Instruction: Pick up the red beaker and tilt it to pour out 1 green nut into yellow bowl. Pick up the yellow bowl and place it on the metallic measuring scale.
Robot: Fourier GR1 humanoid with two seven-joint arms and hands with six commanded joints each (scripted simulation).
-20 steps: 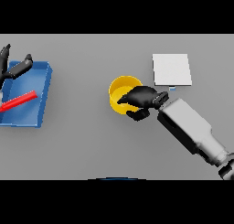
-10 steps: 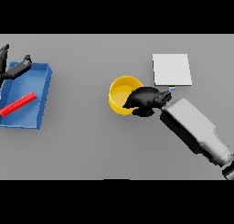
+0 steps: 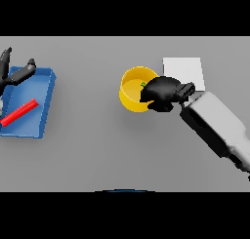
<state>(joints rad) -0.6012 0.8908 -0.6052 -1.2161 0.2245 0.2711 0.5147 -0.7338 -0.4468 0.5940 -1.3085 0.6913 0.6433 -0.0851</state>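
while right hand (image 3: 161,92) grips yellow bowl (image 3: 131,90), it tilts.

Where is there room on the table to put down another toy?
The widest bare patch of the grey table lies between the blue tray and the yellow bowl, running toward the near edge. It is crowded at the right, where the right hand grips the bowl beside the silver scale.
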